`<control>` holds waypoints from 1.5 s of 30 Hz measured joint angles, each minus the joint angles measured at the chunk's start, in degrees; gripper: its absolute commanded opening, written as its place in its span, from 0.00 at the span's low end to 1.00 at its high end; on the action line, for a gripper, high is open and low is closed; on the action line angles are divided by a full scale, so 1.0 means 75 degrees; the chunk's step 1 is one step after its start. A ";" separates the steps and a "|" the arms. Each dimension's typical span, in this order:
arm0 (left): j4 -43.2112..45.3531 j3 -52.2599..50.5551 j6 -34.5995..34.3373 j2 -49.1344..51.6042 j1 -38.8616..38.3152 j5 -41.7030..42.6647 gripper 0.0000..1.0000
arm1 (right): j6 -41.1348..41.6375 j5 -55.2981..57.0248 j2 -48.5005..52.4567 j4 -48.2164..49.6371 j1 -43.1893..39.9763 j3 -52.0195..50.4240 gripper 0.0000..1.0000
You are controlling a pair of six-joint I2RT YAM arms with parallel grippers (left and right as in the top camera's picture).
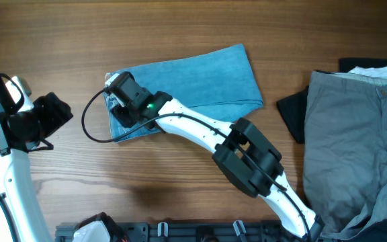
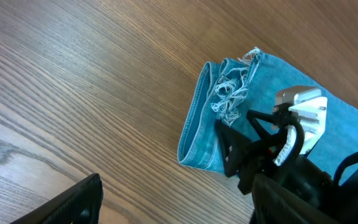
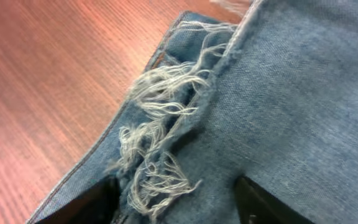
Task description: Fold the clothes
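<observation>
Lying folded mid-table point(image 1: 180, 27), jeans point(image 1: 207, 77) are logged; their frayed hem point(image 3: 160, 130) is straddled by the right gripper point(image 1: 117, 107), partly open. Left gripper point(image 1: 64, 114), empty, wide, is kept off-cloth. Grey trousers point(image 1: 355, 128) and black garment point(image 1: 293, 114) are noted rightward.

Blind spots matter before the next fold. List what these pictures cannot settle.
Jeans, left end: overhead, covered by the right gripper.
Grey trousers: overhead, cut by the right and bottom edges.
Black garment: overhead, partly under the grey trousers.
</observation>
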 measured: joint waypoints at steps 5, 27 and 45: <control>-0.0006 0.0000 0.0000 0.0000 0.0000 0.0000 0.77 | 0.0082 0.0580 0.0017 0.0195 0.0087 0.0000 0.51; -0.0058 0.0000 0.0000 0.0000 0.0000 0.0026 0.77 | -0.0679 0.0950 0.0096 0.0265 0.0382 0.0000 0.52; -0.0070 0.0000 0.0000 0.0000 0.0000 0.0026 0.78 | -0.0883 0.1478 0.0149 0.0586 0.0388 0.0000 0.48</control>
